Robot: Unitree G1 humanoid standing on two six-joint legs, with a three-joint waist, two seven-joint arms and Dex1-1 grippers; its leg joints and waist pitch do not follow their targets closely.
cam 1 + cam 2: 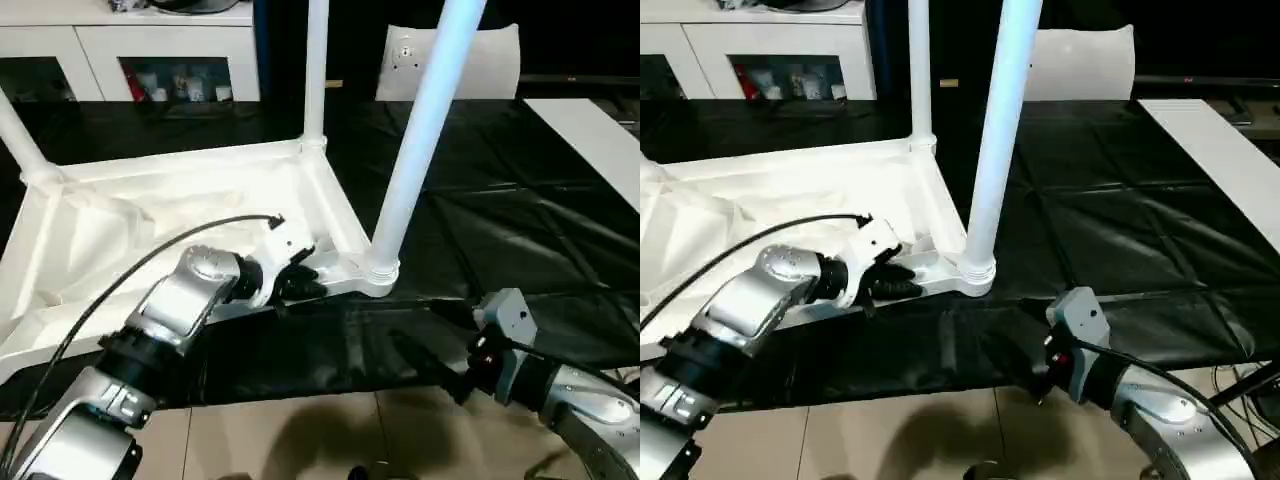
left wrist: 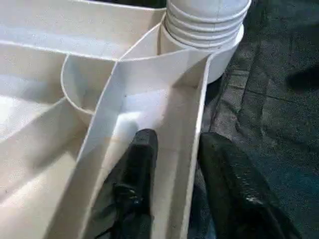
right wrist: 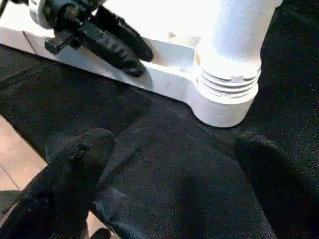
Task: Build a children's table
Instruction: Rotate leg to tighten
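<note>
Bracing tabletop rim at counter front edge: left hand straddles rim wall, grip unclear; right hand spread, empty. Clamp rim firmly nr leg socket before seating leg.

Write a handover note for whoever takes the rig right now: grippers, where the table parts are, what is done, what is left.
Left gripper: jaws straddle the near rim wall of the tabletop, one finger inside the rib channel, one outside; a firm grip cannot be confirmed.
Right gripper: open, holding nothing, over the black work table near the front corner.
Tabletop lies underside up. Near-corner leg sits in its socket; far-corner leg and left leg also stand in theirs.
Left: a fourth leg is not visible; check it.
</note>
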